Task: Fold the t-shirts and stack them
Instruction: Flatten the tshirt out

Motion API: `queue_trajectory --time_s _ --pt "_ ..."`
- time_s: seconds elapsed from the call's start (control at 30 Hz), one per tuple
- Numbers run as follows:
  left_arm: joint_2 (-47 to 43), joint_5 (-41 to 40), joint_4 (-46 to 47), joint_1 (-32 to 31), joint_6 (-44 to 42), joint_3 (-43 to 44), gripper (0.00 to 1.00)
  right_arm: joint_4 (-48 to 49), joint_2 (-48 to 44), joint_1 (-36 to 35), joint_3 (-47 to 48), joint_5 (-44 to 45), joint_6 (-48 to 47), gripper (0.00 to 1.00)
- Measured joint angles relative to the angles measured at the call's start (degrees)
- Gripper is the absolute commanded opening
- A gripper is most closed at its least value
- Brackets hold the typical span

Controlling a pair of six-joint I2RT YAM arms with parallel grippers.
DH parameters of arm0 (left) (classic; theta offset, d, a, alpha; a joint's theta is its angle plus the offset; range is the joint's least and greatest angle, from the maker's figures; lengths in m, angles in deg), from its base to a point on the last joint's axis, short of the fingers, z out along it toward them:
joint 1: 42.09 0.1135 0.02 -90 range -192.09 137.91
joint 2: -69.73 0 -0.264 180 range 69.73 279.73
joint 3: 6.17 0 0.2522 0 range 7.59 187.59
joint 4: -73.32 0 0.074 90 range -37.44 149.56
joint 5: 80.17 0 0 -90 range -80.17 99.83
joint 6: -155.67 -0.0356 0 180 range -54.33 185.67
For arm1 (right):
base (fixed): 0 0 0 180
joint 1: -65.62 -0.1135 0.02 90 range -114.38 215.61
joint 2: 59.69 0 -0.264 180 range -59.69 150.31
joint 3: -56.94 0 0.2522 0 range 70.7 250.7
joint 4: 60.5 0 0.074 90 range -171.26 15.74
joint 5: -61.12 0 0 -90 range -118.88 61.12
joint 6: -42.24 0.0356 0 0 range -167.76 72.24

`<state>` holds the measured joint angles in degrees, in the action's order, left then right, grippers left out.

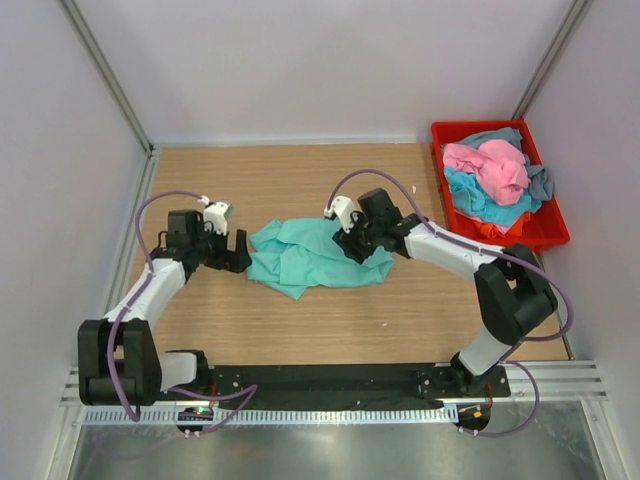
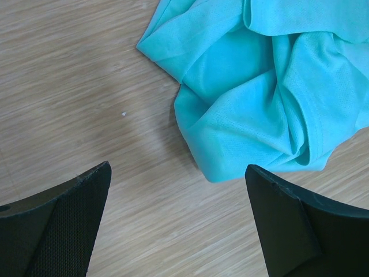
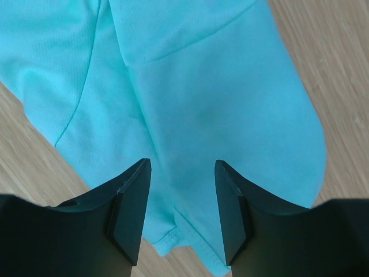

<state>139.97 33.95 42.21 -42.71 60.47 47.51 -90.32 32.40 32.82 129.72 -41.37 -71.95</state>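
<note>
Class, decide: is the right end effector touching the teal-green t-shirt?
Cannot tell. The right wrist view shows the right end effector open directly over the teal-green t-shirt, but no view shows contact or a gap.

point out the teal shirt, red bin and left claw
teal shirt [image 1: 315,256]: top external view, middle of the cloth
red bin [image 1: 476,125]: top external view, far rim
left claw [image 2: 177,167]: left wrist view, midway between fingertips

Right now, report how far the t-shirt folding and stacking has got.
Done: nothing; no folded shirt or stack shows. In hand: the crumpled teal-green cloth t-shirt lies on the wooden table, with the right claw open over one end and the left claw open beside the other, over bare wood. Left: folding it, then the pink shirt, turquoise-blue shirt and grey-blue shirt heaped in the red plastic bin.
</note>
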Motion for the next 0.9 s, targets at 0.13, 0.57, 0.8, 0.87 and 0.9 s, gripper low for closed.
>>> queue_trajectory --time_s 0.13,0.57,0.8,0.87,0.9 --pt "2.80 0.13 0.83 0.00 0.04 0.00 1.00 1.68 2.97 -1.16 2.78 0.22 -0.11 0.54" --pt "9.77 1.66 2.80 0.00 0.26 0.00 0.99 2.93 9.92 -6.67 8.44 0.37 -0.31 0.55" --pt "10.34 2.08 3.76 0.00 0.28 0.00 0.99 3.08 13.92 -9.07 11.19 0.44 -0.39 0.55" --pt "10.34 2.08 3.85 0.00 0.26 0.00 0.99 3.37 15.10 -9.05 11.58 0.83 -0.39 0.55" --pt "10.34 2.08 3.85 0.00 0.26 0.00 0.99 3.58 15.52 -9.05 11.61 0.96 -0.39 0.54"
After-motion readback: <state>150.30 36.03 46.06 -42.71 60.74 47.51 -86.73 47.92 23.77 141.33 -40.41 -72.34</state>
